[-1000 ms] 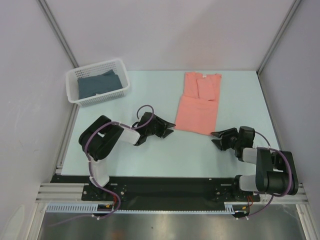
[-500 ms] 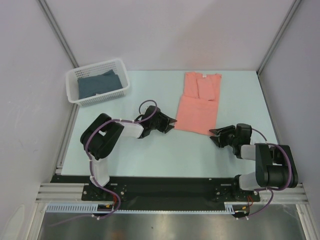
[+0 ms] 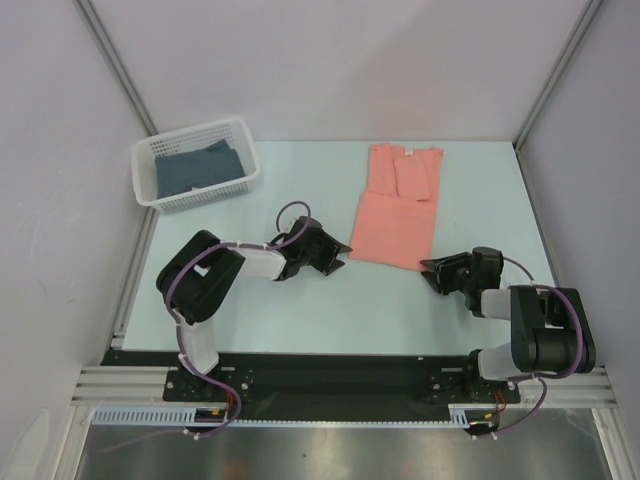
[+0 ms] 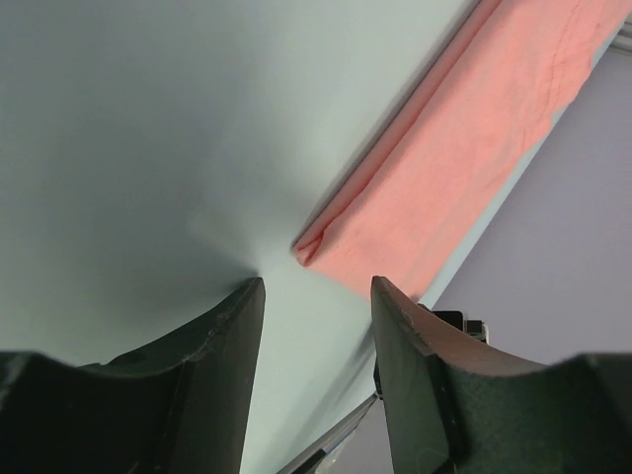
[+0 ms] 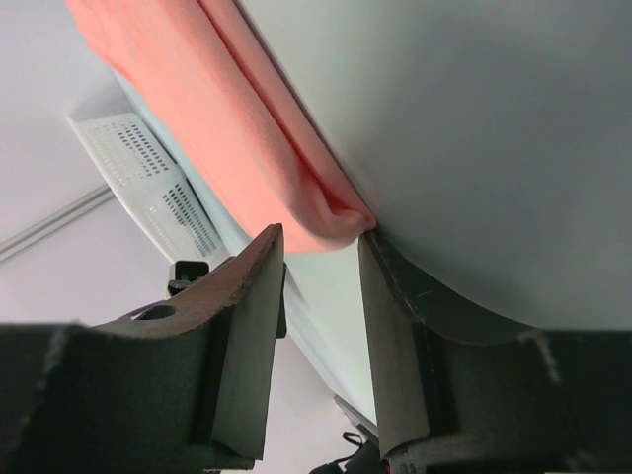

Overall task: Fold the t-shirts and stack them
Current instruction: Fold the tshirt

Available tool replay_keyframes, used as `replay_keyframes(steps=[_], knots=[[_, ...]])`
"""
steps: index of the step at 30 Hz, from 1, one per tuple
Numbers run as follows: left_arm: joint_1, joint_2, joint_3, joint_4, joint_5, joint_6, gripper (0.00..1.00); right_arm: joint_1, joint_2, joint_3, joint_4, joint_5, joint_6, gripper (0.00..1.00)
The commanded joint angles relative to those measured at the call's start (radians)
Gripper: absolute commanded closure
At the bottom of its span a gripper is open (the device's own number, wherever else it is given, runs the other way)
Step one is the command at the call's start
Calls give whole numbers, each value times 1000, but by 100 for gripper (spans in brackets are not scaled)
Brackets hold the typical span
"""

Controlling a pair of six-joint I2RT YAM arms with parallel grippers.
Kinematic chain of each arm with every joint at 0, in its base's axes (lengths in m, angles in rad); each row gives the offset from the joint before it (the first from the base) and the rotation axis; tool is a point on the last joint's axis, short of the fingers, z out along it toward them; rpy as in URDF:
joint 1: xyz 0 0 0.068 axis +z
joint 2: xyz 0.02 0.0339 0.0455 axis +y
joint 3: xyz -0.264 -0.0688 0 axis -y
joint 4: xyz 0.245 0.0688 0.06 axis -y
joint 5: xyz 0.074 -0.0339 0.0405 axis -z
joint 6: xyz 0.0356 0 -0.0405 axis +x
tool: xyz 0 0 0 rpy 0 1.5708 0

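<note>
Your left gripper (image 4: 314, 288) stands open, a corner of the salmon-pink folded cloth t-shirt (image 4: 464, 138) just ahead between its fingers, not touching. Your right gripper (image 5: 321, 237), jaws apart too, has the shirt's other near corner right at its fingertips.

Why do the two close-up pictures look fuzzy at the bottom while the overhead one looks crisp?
Top view: even, soft light, hardly any shadow, the pink shirt crisp. Left wrist view: the left fingers sit close to the lens and blur; a shadow lines the shirt's edge on the table. Right wrist view: the right fingers blur likewise, the shirt's fold is sharp.
</note>
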Motion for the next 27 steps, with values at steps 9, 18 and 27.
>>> replay_keyframes(steps=[9, 18, 27], knots=[[-10, 23, 39, -63, -29, -27, 49, 11, -23, 38, -9, 44, 6, 59], [-12, 83, 130, -181, -22, -56, 52, 11, -29, 41, -21, 47, 3, 59], [-12, 93, 137, -168, -39, -52, 83, 27, -43, 36, -41, 61, 12, 59]])
